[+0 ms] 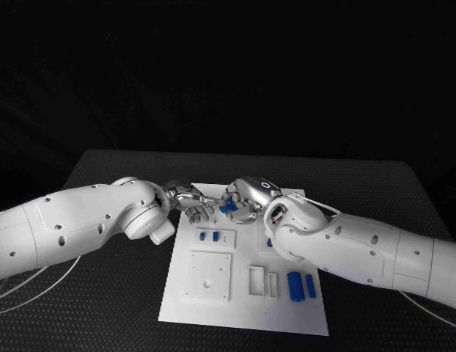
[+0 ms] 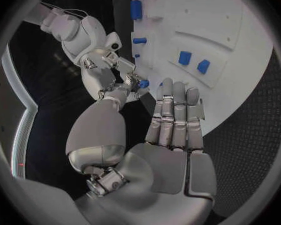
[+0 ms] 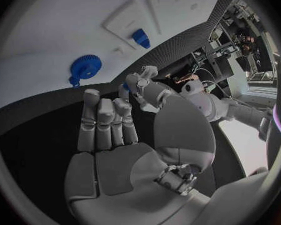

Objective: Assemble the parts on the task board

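Task board, white plate, small blue parts

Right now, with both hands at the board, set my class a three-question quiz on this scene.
1. True or false: the left hand and right hand meet over the near end of the board.
2. Pick one: the small part between the hands is A red, B blue, C green.
3. Fill in: the gear sits on the ____.
Key: 1 false, they meet at the far end; 2 B; 3 board.
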Controlling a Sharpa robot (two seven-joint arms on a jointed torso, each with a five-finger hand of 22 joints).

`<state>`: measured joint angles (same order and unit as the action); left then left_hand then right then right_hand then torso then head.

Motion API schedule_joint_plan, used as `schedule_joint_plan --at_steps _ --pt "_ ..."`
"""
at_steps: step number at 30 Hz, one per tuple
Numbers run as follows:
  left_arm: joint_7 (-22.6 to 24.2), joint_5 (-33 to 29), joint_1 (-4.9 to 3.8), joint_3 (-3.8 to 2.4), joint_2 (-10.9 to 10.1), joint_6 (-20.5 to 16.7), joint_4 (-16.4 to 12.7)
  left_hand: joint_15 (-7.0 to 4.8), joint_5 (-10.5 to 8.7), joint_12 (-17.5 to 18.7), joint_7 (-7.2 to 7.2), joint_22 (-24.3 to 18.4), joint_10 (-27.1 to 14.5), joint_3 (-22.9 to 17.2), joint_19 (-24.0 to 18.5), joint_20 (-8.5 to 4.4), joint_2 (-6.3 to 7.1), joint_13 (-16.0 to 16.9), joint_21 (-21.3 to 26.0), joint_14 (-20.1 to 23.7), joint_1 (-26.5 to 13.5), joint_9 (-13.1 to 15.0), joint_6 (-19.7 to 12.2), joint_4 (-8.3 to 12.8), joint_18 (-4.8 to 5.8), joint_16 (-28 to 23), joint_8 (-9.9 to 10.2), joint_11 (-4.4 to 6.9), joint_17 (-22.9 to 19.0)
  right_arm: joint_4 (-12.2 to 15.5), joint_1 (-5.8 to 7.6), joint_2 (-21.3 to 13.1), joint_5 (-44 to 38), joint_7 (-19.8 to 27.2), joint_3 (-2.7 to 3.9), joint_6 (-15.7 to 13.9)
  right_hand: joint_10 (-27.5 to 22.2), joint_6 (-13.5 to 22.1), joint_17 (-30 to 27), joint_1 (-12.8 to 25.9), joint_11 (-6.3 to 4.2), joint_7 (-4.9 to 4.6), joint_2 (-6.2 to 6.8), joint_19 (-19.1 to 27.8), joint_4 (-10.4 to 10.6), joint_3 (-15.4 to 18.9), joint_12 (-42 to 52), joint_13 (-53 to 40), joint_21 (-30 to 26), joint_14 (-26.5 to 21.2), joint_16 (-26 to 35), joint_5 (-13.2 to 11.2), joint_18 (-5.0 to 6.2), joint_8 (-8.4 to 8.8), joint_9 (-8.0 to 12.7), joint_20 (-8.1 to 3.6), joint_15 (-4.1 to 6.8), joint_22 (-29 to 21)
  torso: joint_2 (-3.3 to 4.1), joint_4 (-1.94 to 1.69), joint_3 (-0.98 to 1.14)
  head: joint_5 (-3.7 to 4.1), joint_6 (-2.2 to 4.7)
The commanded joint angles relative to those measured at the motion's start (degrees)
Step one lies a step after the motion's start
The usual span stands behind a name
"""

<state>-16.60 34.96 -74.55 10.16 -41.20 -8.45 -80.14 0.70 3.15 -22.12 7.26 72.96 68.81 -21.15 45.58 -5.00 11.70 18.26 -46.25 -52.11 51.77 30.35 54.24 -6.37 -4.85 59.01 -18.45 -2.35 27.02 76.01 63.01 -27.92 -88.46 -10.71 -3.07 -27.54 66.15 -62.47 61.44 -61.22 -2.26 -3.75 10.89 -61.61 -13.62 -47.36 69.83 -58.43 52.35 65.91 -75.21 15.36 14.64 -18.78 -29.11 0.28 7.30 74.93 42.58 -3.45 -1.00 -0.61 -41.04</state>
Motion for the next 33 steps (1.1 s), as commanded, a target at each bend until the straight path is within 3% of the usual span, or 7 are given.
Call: schedule_joint_plan --at_steps 1,4,8,12,22,26,33 --pt "-1.19 0.83 -0.16 -0.02 0.42 0.88 0.0 -0.39 -0.33 0.38 -0.2 0.08 0.44 1.39 0.1 -0.25 -0.47 0.1 0.37 -0.12 0.87 -0.12 0.04 -0.97 -0.74 -0.2 0.24 0.03 0.11 0.19 -0.02 0.2 -0.53 -0.3 0.14 -0.54 0.36 -0.84 -0.08 0.32 0.1 -0.38 0.02 -0.29 -0.18 -0.09 0.09 -0.05 0.38 -0.06 -0.34 0.21 0.36 -0.29 -0.32 -0.01 0.26 0.87 0.03 -0.05 -0.02 0.03 -0.03" --pt "-1.16 0.82 -0.16 -0.02 0.58 0.71 0.02 -0.47 -0.32 0.53 -0.28 0.22 0.6 3.47 0.27 -0.34 -0.89 0.18 0.67 -0.18 2.89 -0.25 0.26 -3.43 -0.8 -0.27 0.38 0.1 0.23 0.34 -0.02 0.31 -0.55 -0.3 0.22 -0.54 0.38 -0.84 -0.08 0.31 0.1 -0.37 0.04 -0.3 -0.17 -0.11 0.09 -0.05 0.38 -0.05 -0.35 0.22 0.36 -0.29 -0.32 -0.02 0.27 0.86 0.01 -0.07 -0.03 0.01 -0.04" --pt "-1.04 0.28 -0.16 -0.02 0.68 0.43 0.04 -0.51 -0.38 0.8 -0.34 0.7 0.81 8.91 0.57 -0.38 -1.91 0.34 1.07 -0.3 8.42 -0.44 0.62 -10.08 -0.73 -0.41 0.57 0.14 0.46 0.54 -0.02 0.43 -0.58 -0.34 0.23 -0.41 0.4 -0.87 -0.09 0.31 0.09 -0.36 0.07 -0.33 -0.17 -0.15 0.09 -0.06 0.39 -0.03 -0.35 0.24 0.36 -0.3 -0.33 -0.03 0.29 0.86 0.03 0.0 -0.04 -0.04 -0.04" --pt "-0.57 -0.42 -0.16 -0.03 0.75 0.13 0.05 -0.56 -0.34 0.84 -0.52 0.91 1.2 12.61 0.75 -0.41 -4.38 0.44 1.4 -0.45 10.56 -0.51 1.13 -10.5 -0.63 -0.54 0.52 0.34 0.53 0.47 -0.02 0.51 -0.62 -0.42 0.23 -0.14 0.42 -0.88 -0.09 0.31 0.08 -0.36 0.1 -0.34 -0.16 -0.18 0.08 -0.06 0.39 -0.02 -0.35 0.26 0.36 -0.3 -0.33 -0.04 0.29 0.85 0.02 0.01 -0.06 -0.03 -0.04" --pt "-0.26 -1.47 -0.17 -0.03 1.02 0.87 -0.2 -0.61 -0.31 0.94 -1.17 1.18 2.5 16.36 0.87 -0.49 -8.39 0.49 2.06 -0.52 13.53 -0.56 2.74 -10.41 -0.51 -0.85 0.15 0.92 0.56 0.28 -0.02 0.79 -0.65 -0.56 0.23 0.41 0.44 -0.88 -0.1 0.32 0.07 -0.35 0.15 -0.36 -0.15 -0.21 0.08 -0.06 0.39 -0.01 -0.35 0.28 0.36 -0.3 -0.33 -0.05 0.3 0.84 0.01 -0.04 -0.09 0.07 -0.16" --pt "-0.13 -2.12 -0.17 -0.04 1.13 0.98 -0.26 -0.68 -0.31 1.1 -1.53 1.55 3.57 18.68 1.01 -0.55 -10.51 0.49 2.4 -0.74 16.85 -0.67 3.79 -10.41 -0.32 -0.88 0.0 1.26 0.68 0.11 -0.02 0.94 -0.65 -0.57 0.23 0.51 0.45 -0.89 -0.1 0.33 0.07 -0.35 0.16 -0.37 -0.14 -0.22 0.07 -0.06 0.39 0.0 -0.35 0.29 0.36 -0.3 -0.33 -0.05 0.31 0.84 0.02 -0.04 -0.09 0.11 -0.29" --pt "0.14 -3.27 -0.17 -0.04 1.16 0.26 -0.13 -0.72 -0.2 1.26 -1.77 1.86 4.35 20.49 1.24 -0.61 -11.83 0.53 2.76 -0.87 19.73 -0.81 4.59 -10.4 -0.12 -0.99 -0.02 1.48 0.74 0.08 -0.02 1.09 -0.68 -0.56 0.23 0.63 0.46 -0.89 -0.11 0.34 0.07 -0.34 0.18 -0.38 -0.13 -0.25 0.07 -0.06 0.39 0.01 -0.34 0.32 0.36 -0.3 -0.33 -0.06 0.32 0.83 0.02 -0.09 -0.07 0.09 -0.44"
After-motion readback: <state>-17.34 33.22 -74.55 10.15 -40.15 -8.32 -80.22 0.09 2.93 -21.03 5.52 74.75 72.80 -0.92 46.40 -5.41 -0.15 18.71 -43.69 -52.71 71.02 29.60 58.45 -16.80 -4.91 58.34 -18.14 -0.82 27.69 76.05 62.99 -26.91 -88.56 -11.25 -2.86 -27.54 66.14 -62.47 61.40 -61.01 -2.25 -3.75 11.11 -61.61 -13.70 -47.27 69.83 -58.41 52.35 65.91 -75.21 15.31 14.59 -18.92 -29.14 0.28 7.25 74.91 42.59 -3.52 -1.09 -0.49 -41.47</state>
